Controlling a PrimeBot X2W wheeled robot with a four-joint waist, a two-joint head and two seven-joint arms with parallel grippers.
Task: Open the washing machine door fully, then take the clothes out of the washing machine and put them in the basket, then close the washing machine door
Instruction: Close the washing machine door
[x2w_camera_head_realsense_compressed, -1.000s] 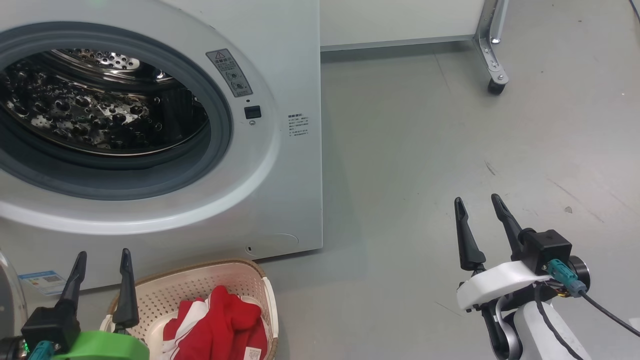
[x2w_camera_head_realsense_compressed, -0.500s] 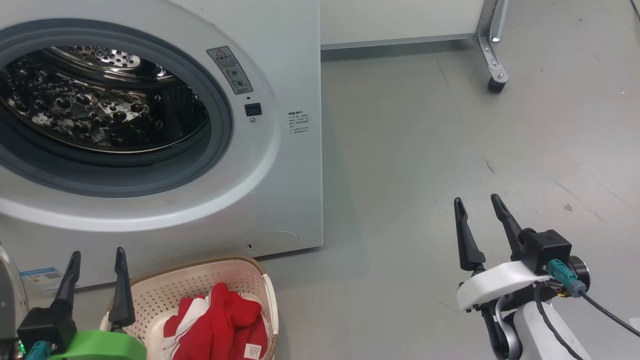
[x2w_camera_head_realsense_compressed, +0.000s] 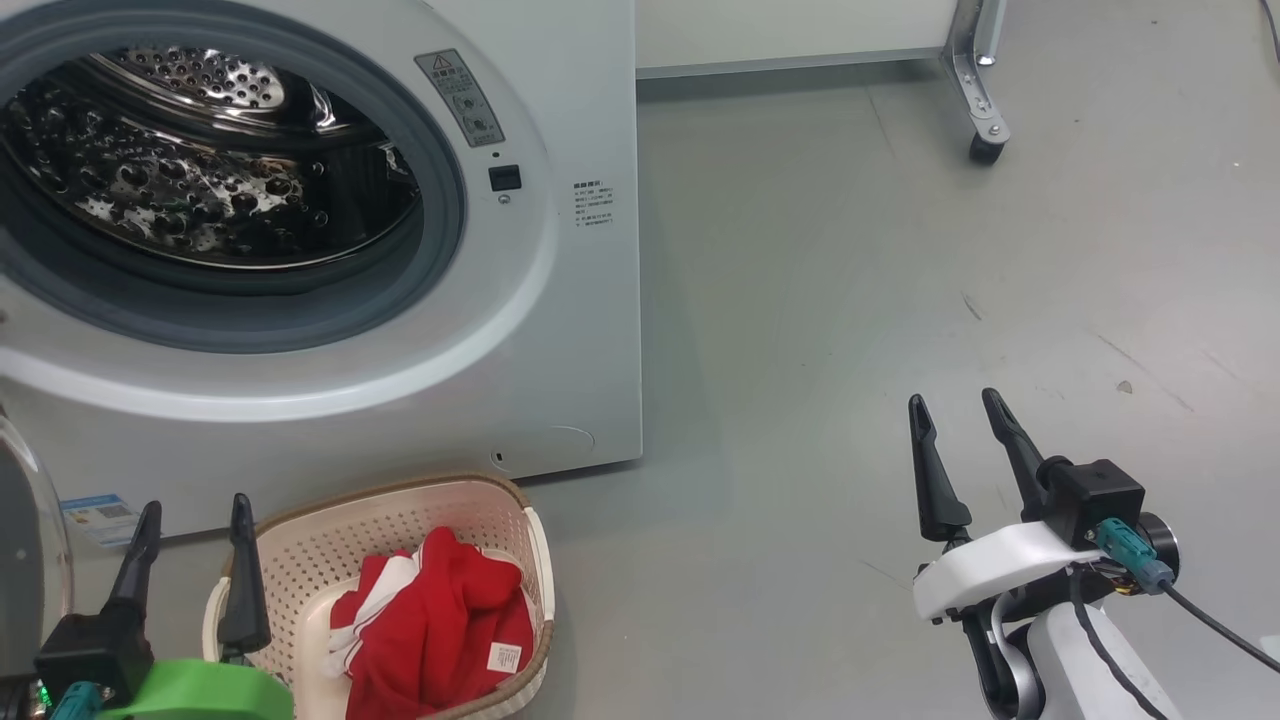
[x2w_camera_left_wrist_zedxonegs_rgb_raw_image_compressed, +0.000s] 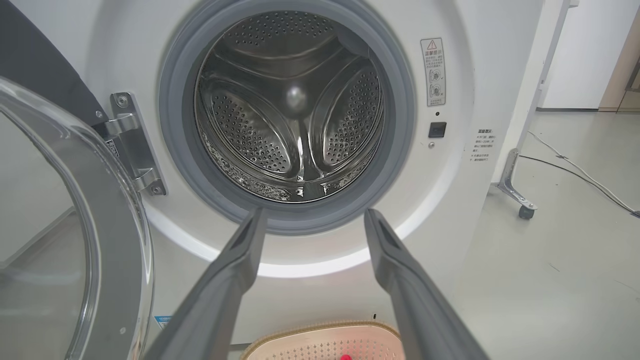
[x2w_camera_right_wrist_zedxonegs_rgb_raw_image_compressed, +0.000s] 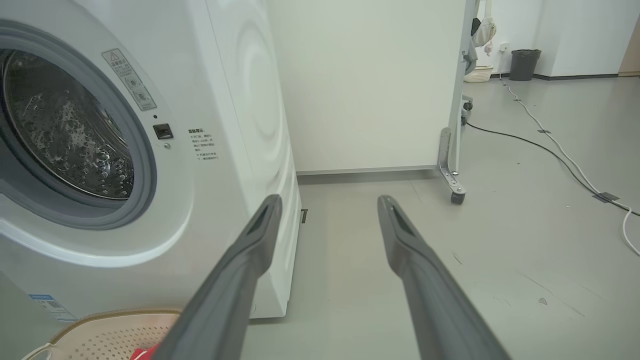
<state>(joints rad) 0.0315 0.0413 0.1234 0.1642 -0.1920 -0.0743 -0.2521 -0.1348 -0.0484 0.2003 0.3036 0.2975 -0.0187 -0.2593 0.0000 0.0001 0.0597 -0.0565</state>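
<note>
The left pincer (x2w_camera_head_realsense_compressed: 196, 502) stands wide and holds nothing, its two dark fingers pointing up at the lower left of the head view, just beside the basket (x2w_camera_head_realsense_compressed: 380, 497). In the left wrist view it looks between its fingers straight into the drum (x2w_camera_left_wrist_zedxonegs_rgb_raw_image_compressed: 295, 110), which appears bare of any garment. The right pincer (x2w_camera_head_realsense_compressed: 952, 397) is likewise spread wide and empty, hovering over bare floor (x2w_camera_head_realsense_compressed: 850, 300) well apart from the machine.

The clothes (x2w_camera_head_realsense_compressed: 440, 620), a red bundle with white stripes and a small white label, lie inside the basket, which sits on the floor just in front of the washing machine (x2w_camera_head_realsense_compressed: 590, 330), below the drum mouth. The washing machine door (x2w_camera_left_wrist_zedxonegs_rgb_raw_image_compressed: 65, 235) is swung out on its hinge (x2w_camera_left_wrist_zedxonegs_rgb_raw_image_compressed: 132, 145) at the left of the mouth, its clear bowl close beside the left pincer.

By my reckoning the unloading is done and only the closing remains. The left arm is the nearer one. It would have to get round to the outer face of the door, near the free edge, and push it in an arc towards the mouth until it meets the small black latch slot (x2w_camera_head_realsense_compressed: 505, 178) on the right. I cannot tell whether the door's lower edge would clear the basket rim, so that wants watching
</note>
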